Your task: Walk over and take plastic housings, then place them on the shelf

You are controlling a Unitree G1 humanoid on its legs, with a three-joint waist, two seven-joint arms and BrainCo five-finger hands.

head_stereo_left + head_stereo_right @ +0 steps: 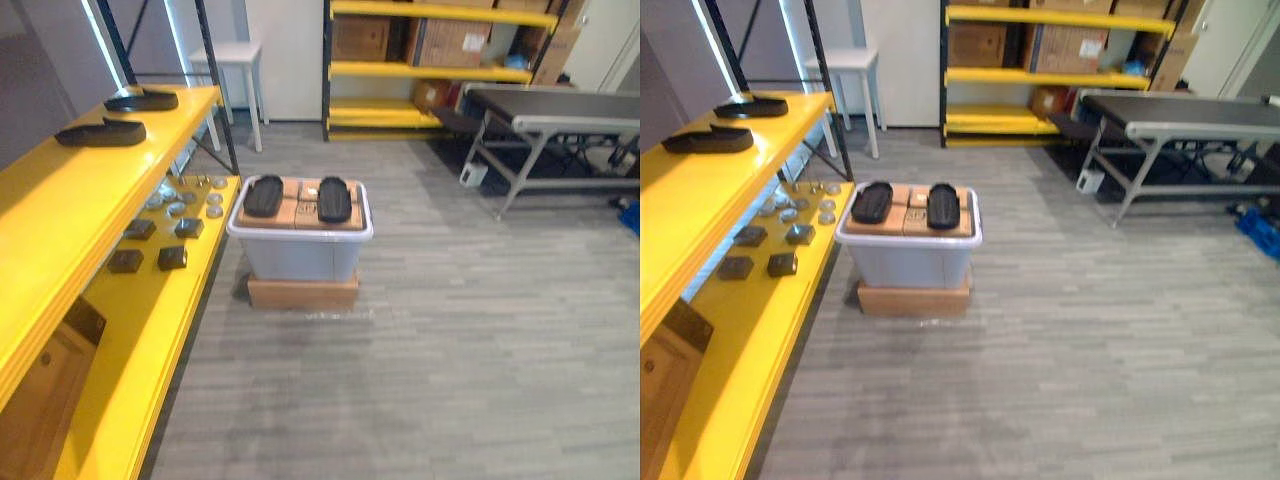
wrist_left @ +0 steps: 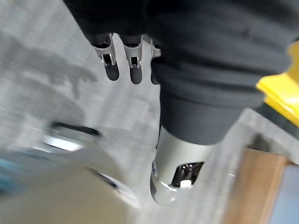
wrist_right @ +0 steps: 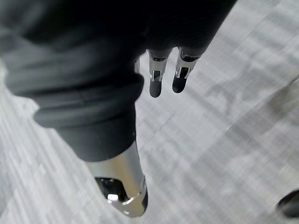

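Two plastic housings are already lying on the top yellow shelf [image 1: 60, 200] toward its far end, the far housing [image 1: 141, 99] and the nearer housing [image 1: 101, 132] both close to its inner edge, so part of the job is looking done. Two more are sitting side by side on the cardboard boxes [image 1: 297, 205] filling the grey bin [image 1: 300, 250]: the left-edge housing [image 1: 264, 195] and the right-edge housing [image 1: 334, 198] (the bin itself is resting on a flat carton [image 1: 302, 292] on the floor). The left robot hand [image 2: 135, 70] is hanging with fingers straight and apart, holding nothing; the right robot hand [image 3: 156, 79] is hanging likewise. As I judge it, walking up, picking and shelving those two are remaining.
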